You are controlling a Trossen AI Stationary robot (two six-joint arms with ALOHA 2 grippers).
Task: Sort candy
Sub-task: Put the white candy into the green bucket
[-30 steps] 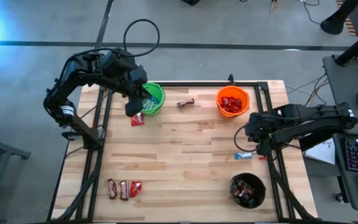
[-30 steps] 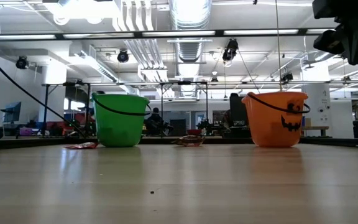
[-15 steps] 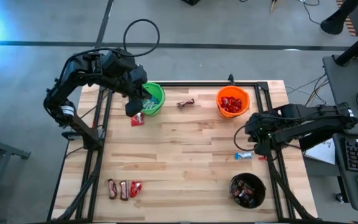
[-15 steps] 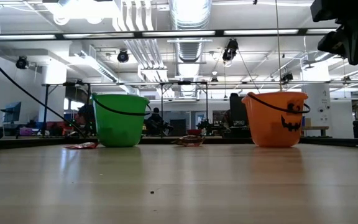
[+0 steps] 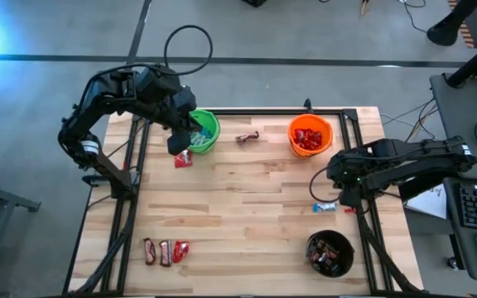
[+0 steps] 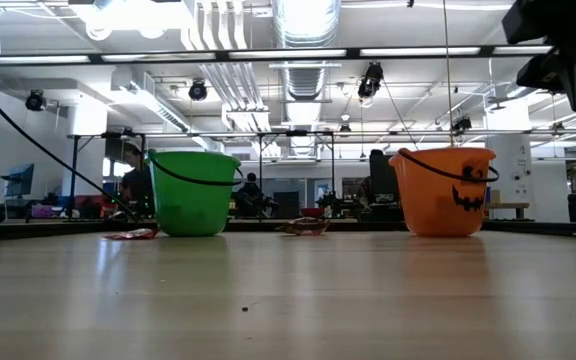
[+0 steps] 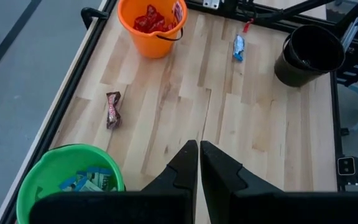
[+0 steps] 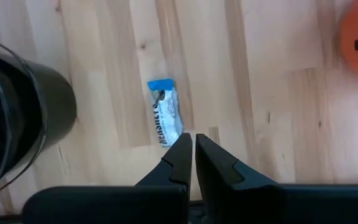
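Nearest the front edge of the worktop (image 5: 247,240), three candies (image 5: 165,252) lie side by side at its left corner, two dark brown bars and a red packet, and the black bucket (image 5: 330,253) of dark bars stands at the right corner. Just behind it, a light-blue-and-white bar (image 8: 166,115) lies flat, with my right end effector (image 8: 193,149) poised above and beside it, fingers pressed together and holding nothing. To take this bar well, I judge that I must first spread the fingers, centre them across its narrow width, descend to the wood, then close; it probably belongs in the green bucket (image 7: 67,183), which holds similar blue wrappers. My right arm is folded low, reaching inward from the right edge. Farther back, my left end effector (image 7: 199,163) is likewise closed and empty, its arm arched over the green bucket's rim. A red packet (image 5: 184,159) lies beside that bucket, a brown sweet (image 7: 113,109) between it and the orange bucket (image 7: 153,25).
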